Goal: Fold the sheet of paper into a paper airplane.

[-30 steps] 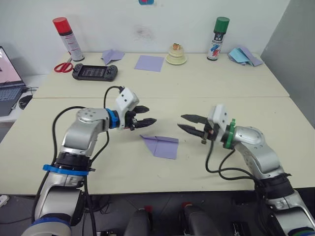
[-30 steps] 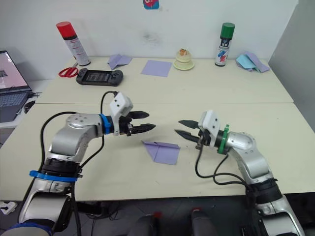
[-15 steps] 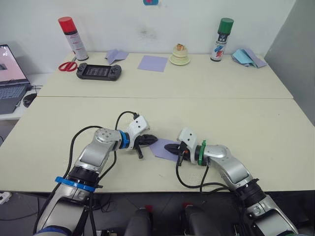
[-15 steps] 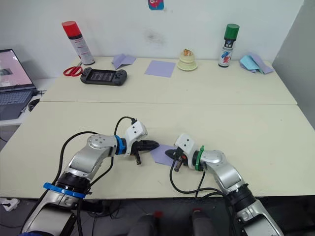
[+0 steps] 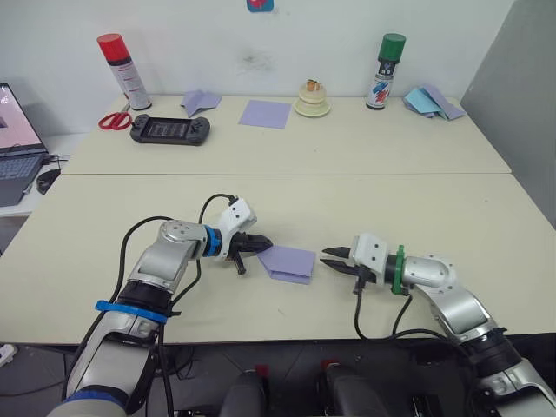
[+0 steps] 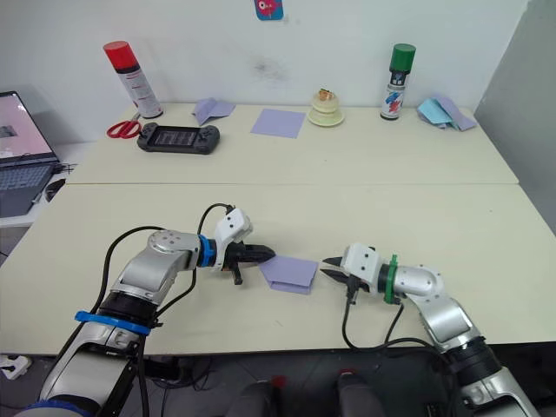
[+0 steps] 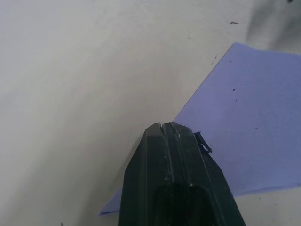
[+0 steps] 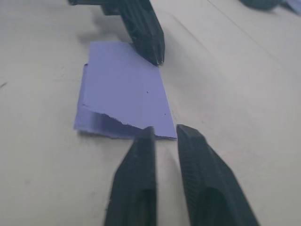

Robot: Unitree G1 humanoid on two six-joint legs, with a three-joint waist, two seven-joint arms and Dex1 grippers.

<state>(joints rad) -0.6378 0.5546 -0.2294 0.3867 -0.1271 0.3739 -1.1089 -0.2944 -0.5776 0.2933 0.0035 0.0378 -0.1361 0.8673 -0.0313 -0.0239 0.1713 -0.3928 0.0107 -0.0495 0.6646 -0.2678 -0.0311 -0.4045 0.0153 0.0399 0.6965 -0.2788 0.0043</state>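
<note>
Left end effector [image 5: 257, 244] closed, tip pressing sheet of paper [image 5: 287, 261].

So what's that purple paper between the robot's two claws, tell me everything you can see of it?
The sheet of paper is thin, lavender-purple and already folded, with an upper layer lying over a lower one. It rests flat near the front edge of the cream table. The left gripper, fingers shut, presses on its corner. The right gripper, slightly open, sits just off the opposite edge, not touching.

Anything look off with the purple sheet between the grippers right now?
Slightly. The sheet of paper lies folded, and one layer's edge nearest the right gripper looks ragged and lifted rather than crisp. The left gripper, shut, presses its far edge.
</note>
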